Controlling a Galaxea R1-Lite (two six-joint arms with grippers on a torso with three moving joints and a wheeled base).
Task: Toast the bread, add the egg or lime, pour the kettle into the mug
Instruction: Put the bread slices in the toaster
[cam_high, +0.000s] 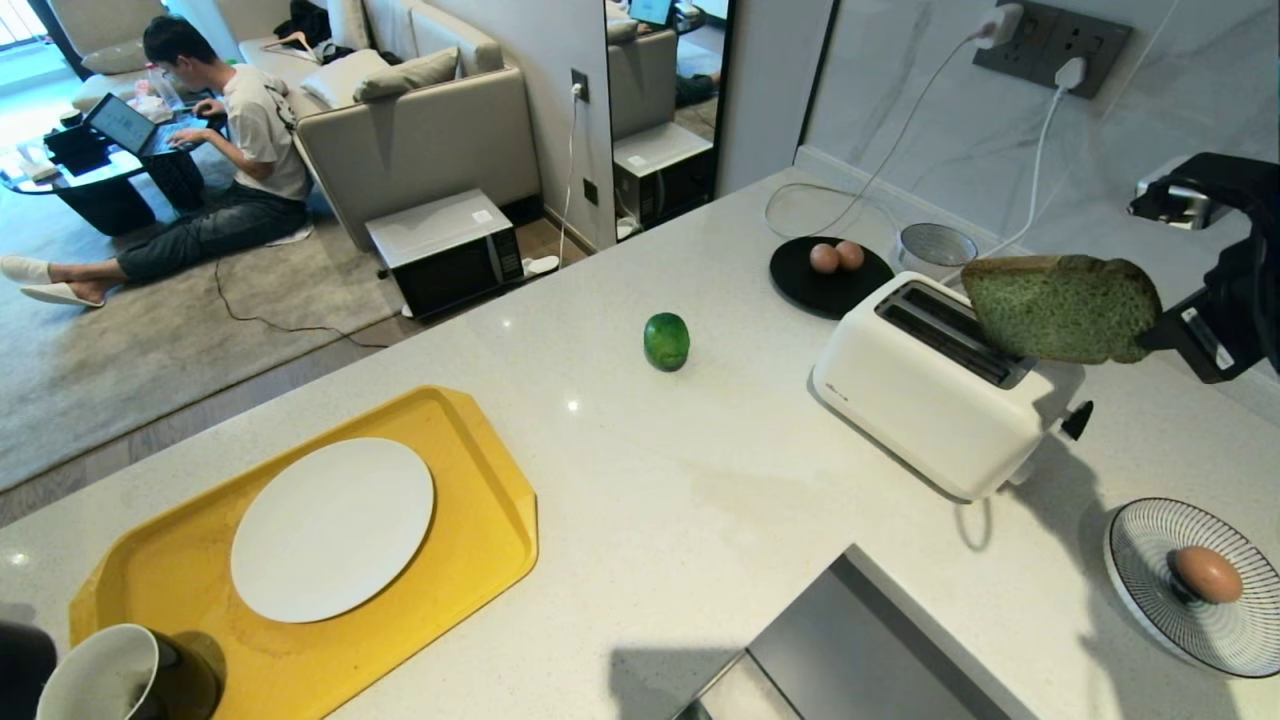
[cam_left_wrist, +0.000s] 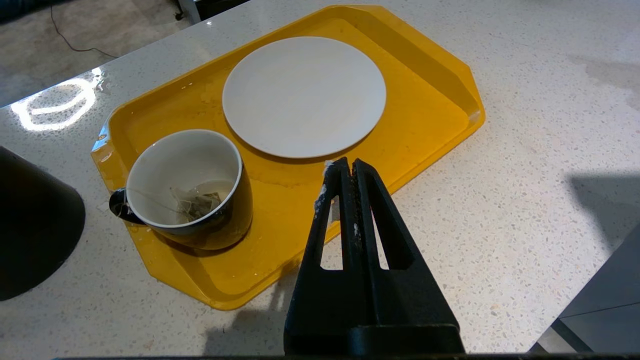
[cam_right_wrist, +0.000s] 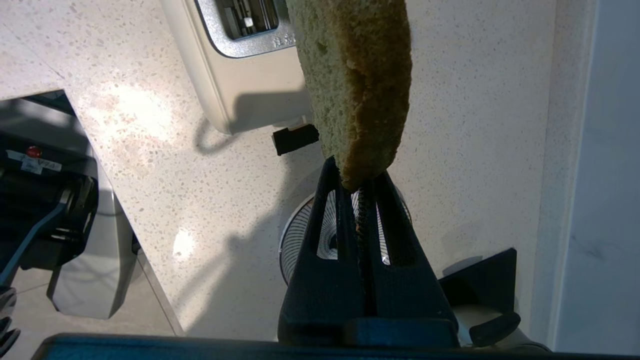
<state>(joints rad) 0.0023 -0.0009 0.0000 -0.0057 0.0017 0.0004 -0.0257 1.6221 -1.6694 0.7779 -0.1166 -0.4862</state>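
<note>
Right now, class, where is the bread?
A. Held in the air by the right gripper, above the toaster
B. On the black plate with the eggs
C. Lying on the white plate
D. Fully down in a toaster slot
A: the right gripper is shut on one edge of the bread, which hangs above the toaster, clear of its slots.

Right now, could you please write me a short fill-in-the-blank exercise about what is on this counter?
1. The right pincer holds the bread above the white ____.
2. On the black plate lie ____ eggs.
3. The mug stands on the yellow tray and holds a ____.
4. The lime lies on the counter between the tray and the ____.

Missing words: toaster; two; tea bag; toaster
</note>
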